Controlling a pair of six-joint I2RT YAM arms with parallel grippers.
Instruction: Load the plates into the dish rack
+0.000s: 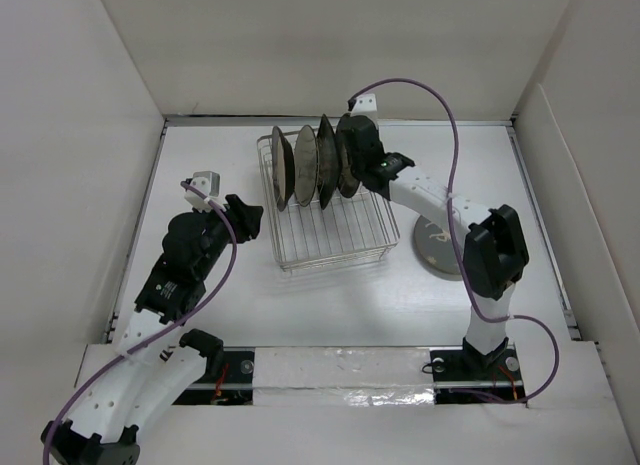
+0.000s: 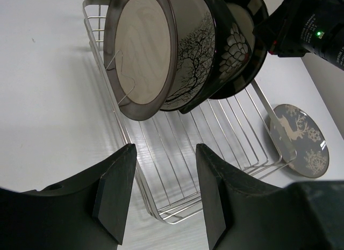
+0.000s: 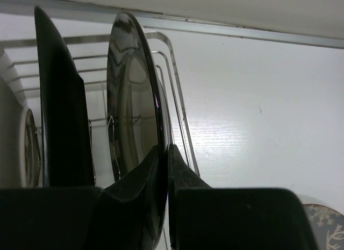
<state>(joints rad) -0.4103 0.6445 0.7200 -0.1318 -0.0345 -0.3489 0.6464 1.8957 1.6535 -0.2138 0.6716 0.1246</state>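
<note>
Top view: your dish rack [image 1: 335, 240] sits mid-table, close to the far edge. Four plates stand upright in it. From the left-edge side: black-rimmed plate [image 1: 283, 172], cream branch plate [image 1: 305, 165], black square plate [image 1: 326, 160], glossy dark plate [image 1: 347, 163]. Your right gripper [image 1: 352, 143] is on that last one, at the rack's far right corner. The deer plate [image 1: 437, 250] lies flat on the table [image 1: 330, 305] btwn rack and right edge, partly under the right arm. Your left gripper [image 1: 248, 217] hangs just beside the rack, on the left-edge side.

Left wrist: your left gripper [image 2: 164, 169] has its jaws spread w/ nothing btwn them, over the rack [image 2: 177, 207]. Black-rimmed plate [image 2: 142, 51] is nearest, then cream branch plate [image 2: 193, 51], black square plate [image 2: 234, 45] and the glossy dark plate [image 2: 252, 19]. Deer plate [image 2: 301, 140] lies outside the wire.

Right wrist: your right gripper [image 3: 164, 150] is clamped on the rim of the glossy dark plate [image 3: 131, 99], which stands upright in the rack [image 3: 180, 99]. Black square plate [image 3: 62, 99] stands next to it, apart. A bit of the deer plate [image 3: 328, 226] shows at the corner.
</note>
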